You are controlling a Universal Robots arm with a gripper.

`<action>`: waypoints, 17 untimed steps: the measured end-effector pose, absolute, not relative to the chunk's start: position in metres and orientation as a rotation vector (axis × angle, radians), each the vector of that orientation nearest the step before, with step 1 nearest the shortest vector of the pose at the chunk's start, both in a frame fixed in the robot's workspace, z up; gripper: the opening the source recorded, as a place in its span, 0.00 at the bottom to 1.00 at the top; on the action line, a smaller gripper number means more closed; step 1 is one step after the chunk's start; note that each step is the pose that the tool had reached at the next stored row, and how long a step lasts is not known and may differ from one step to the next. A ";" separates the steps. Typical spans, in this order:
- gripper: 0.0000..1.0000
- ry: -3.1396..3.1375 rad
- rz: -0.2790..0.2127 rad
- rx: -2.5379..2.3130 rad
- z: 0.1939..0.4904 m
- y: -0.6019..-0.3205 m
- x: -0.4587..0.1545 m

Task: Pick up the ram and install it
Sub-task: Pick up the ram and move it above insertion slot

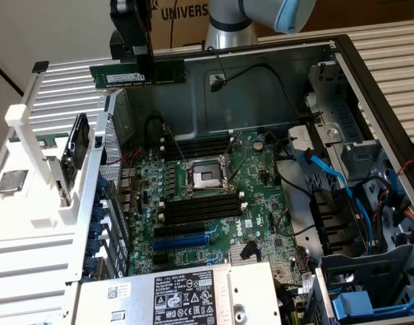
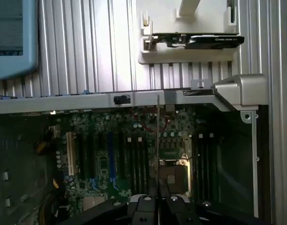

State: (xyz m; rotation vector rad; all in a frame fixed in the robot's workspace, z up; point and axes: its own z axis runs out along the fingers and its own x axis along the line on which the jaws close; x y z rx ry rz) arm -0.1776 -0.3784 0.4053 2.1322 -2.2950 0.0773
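Tool (image 1: 141, 66) clenched on ram (image 1: 116, 76), upper left of frame, high over motherboard (image 1: 264, 193). Risk: stick tilts in grip, misses memory slots (image 1: 200, 208), hits processor socket (image 1: 205, 177).

There is one ram (image 1: 119, 76), one gripper (image 1: 145, 71) and one open computer case (image 1: 261, 88). The case has one green board (image 1: 261, 183) and one square socket (image 1: 203, 177). There is one silver chip (image 1: 11, 181) and one white rack (image 1: 21, 115).

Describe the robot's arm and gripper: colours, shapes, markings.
The arm is a smooth, silver-grey metal tube with a rounded light-blue joint cap. The gripper is matte black and boxy, tapering toward its tip. I cannot make out any markings on either.
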 end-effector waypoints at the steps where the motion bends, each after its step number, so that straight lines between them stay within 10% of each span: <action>1: 0.13 -2.295 0.077 2.132 0.405 -0.378 -0.173; 17: 0.13 -2.309 -0.012 2.202 0.398 -0.381 -0.133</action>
